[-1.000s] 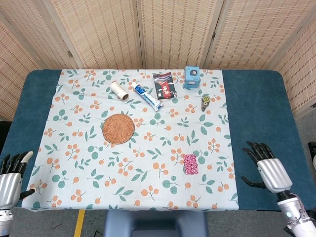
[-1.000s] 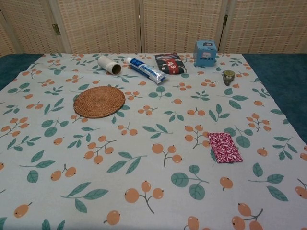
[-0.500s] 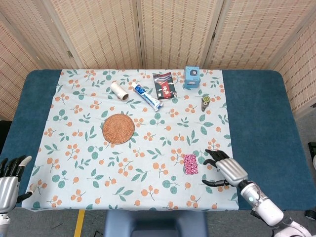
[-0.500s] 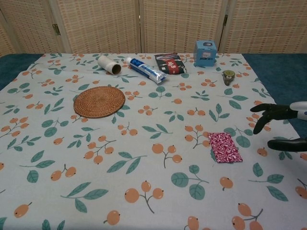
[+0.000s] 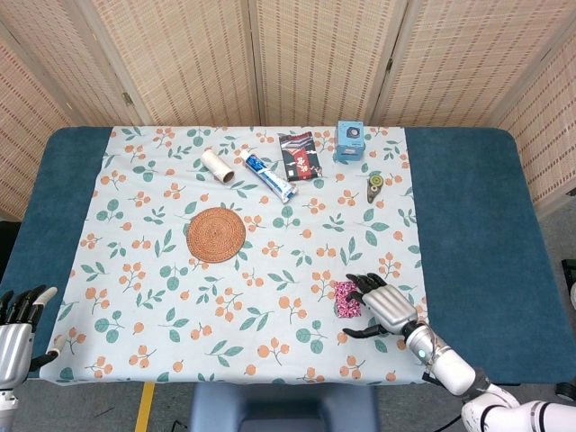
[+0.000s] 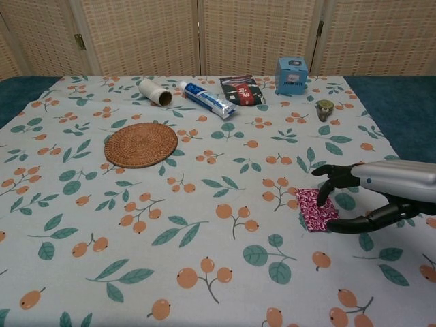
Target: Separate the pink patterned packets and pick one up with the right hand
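Note:
The pink patterned packets (image 5: 345,300) (image 6: 314,209) lie as one flat stack on the floral cloth, near the front right. My right hand (image 5: 382,304) (image 6: 378,194) hovers at their right side, fingers spread over the stack's right edge and thumb low in front; nothing is gripped. Whether the fingertips touch the stack cannot be told. My left hand (image 5: 18,326) shows only in the head view, at the bottom left corner beyond the table edge, fingers apart and empty.
A woven round coaster (image 5: 216,234) lies left of centre. Along the far edge sit a paper roll (image 5: 217,166), a toothpaste tube (image 5: 268,175), a dark packet (image 5: 301,155), a blue box (image 5: 350,141) and a small tape measure (image 5: 374,185).
My right hand has swept left from the blue table margin to the packets' right edge. My left hand has barely moved at the bottom left corner.

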